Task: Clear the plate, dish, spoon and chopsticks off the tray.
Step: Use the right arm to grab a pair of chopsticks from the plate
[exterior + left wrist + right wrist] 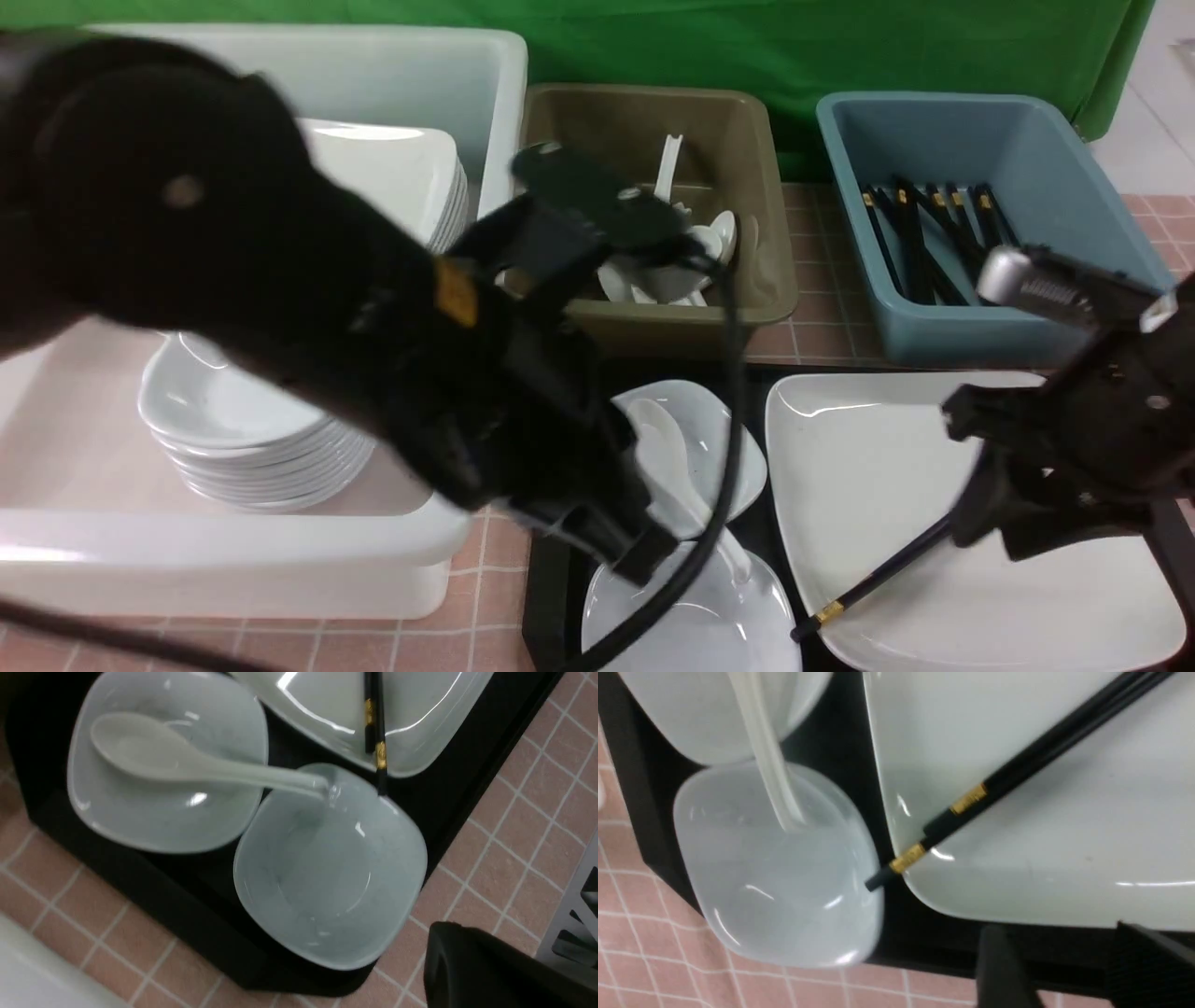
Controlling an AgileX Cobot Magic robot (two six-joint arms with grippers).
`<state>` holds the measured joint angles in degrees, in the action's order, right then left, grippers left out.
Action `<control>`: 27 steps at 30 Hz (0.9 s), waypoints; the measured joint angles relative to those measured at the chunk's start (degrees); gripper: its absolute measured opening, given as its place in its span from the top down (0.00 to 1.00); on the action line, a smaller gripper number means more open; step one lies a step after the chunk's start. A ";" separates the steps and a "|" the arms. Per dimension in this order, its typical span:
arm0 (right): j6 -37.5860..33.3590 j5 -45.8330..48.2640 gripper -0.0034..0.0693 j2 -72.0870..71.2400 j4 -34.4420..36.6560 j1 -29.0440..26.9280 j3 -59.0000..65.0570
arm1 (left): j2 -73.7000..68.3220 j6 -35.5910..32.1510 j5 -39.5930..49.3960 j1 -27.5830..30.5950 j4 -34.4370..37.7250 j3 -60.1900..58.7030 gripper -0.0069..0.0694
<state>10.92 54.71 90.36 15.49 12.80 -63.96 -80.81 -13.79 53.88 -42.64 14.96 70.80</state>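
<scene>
My left arm (pixel 280 252) fills half the front view as a black blur. It covers the left gripper (pixel 642 553) so well that I cannot tell whether its jaws are apart or together. My left wrist camera catches only one dark rounded piece of it at the frame's edge.

The right gripper (pixel 1059 952) is plainer. Two black fingers (pixel 999 970) show well apart with nothing between them, so it is wide and empty. From the front its body hides the thin ends of the chopsticks (pixel 873 581).

The tray (pixel 140 877) is matte black plastic, finely grained, with a raised rim and a clipped corner, and it is cut off in every view. On its right side lies the plate (pixel 887 457), an off-white, glossy, shallow rounded square, partly under my right arm.

The chopsticks lie slantwise on the plate, side by side, slim and black with a gold band on each. One thick end runs out over the plate's rim toward the near dish (pixel 747 625), and I cannot tell whether they touch. That dish is bluish-white and glazed, a soft-cornered bowl shape, cropped by the frame and crossed by my cable (pixel 733 373). The far dish (pixel 700 411) is its twin, just beside it.

The spoon (pixel 187 765) is white and glossy. Its deep oval bowl sits in the far dish and its handle end rests on the near dish's rim.

Beyond the tray stand an olive bin (pixel 644 322) and a blue bin (pixel 1074 187). To the left is a white tub (pixel 233 551) with a stack of dishes (pixel 243 429).
</scene>
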 joint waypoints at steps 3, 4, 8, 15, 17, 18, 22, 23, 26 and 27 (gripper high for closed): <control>1.64 -2.16 0.23 3.31 1.56 0.00 -0.13 | -3.14 -1.47 -0.35 -0.04 -0.23 2.25 0.92; 2.77 -2.93 0.18 5.35 1.92 0.00 -0.13 | -4.91 -2.75 -0.82 -0.04 -0.53 2.98 0.92; 5.08 -3.81 0.16 9.42 2.45 0.00 -0.13 | -8.01 -4.27 -2.28 -0.04 -0.66 3.15 0.92; 5.59 -6.05 0.16 14.39 3.97 0.05 -0.18 | -10.38 -4.50 -2.98 -0.04 -1.27 3.15 0.92; 6.59 -6.92 0.16 16.07 4.02 0.05 -0.18 | -10.35 -4.50 -3.09 -0.04 -1.27 3.15 0.92; 6.69 -7.06 0.16 16.66 4.02 0.05 -0.18 | -10.35 -4.50 -3.09 -0.04 -1.27 3.15 0.92; 7.01 -6.94 0.16 17.92 4.08 0.05 -0.37 | -10.35 -4.50 -3.09 -0.04 -1.27 3.15 0.92; 7.01 -6.94 0.16 17.94 4.08 0.05 -0.43 | -10.35 -4.50 -3.09 -0.04 -1.27 3.15 0.92; 7.06 -6.79 0.22 18.18 4.08 0.05 -0.60 | -10.35 -4.44 -3.09 -0.04 -1.27 3.15 0.92; 7.00 -6.96 0.34 18.26 3.96 0.05 -0.60 | -10.35 -4.25 -3.09 -0.04 -1.27 3.15 0.92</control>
<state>17.92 47.76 108.62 19.45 12.85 -64.56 -91.17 -18.04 50.79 -42.68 13.68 73.95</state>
